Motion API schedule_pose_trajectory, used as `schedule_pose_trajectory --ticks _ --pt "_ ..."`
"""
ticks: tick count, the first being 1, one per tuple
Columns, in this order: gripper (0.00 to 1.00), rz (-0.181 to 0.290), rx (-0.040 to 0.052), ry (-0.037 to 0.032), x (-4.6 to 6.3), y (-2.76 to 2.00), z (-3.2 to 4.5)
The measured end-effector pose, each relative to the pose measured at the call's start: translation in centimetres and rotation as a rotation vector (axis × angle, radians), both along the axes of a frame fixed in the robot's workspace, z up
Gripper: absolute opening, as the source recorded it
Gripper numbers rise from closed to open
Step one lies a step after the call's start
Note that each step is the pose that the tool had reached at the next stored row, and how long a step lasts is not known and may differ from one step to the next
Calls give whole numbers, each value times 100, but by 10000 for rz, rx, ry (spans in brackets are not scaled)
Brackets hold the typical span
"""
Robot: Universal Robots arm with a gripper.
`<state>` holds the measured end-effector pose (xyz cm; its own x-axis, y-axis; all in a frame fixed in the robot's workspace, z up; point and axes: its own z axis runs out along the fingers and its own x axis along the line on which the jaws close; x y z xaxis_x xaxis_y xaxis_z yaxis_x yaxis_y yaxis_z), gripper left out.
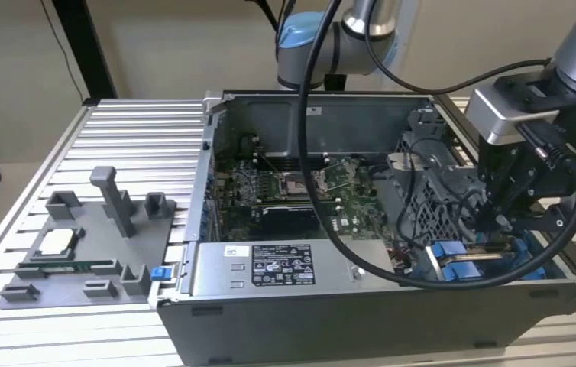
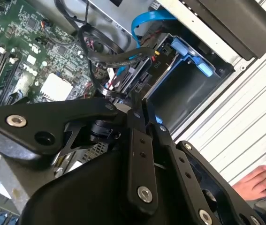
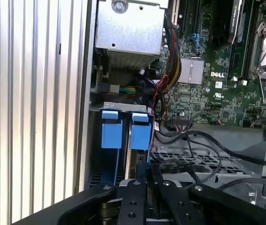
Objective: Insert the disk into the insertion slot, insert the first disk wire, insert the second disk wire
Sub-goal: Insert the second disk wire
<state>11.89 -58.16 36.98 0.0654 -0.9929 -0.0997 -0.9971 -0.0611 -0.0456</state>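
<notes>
Tool [image 3: 148, 180] of black metal links hangs over the blue-tabbed, perforated grey insertion slot [image 3: 123, 140].

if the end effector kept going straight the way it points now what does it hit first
Probably the bright blue plastic carrier tabs in the grey drive bay, just ahead of the black end effector; depth is unclear.

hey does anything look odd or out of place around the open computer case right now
One thing: a person's hand holds a small black-and-blue object just beyond the ribbed table's edge. Inside, the gripper sits low by the blue drive tabs; nothing looks spilled or broken.
</notes>
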Motion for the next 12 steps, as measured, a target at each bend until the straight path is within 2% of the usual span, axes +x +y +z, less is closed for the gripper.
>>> schedule_pose_trajectory --ticks 9,12 --pt "0 -49 6 -23 3 -1 -88" --pt "0 -97 3 -23 5 -2 -94"
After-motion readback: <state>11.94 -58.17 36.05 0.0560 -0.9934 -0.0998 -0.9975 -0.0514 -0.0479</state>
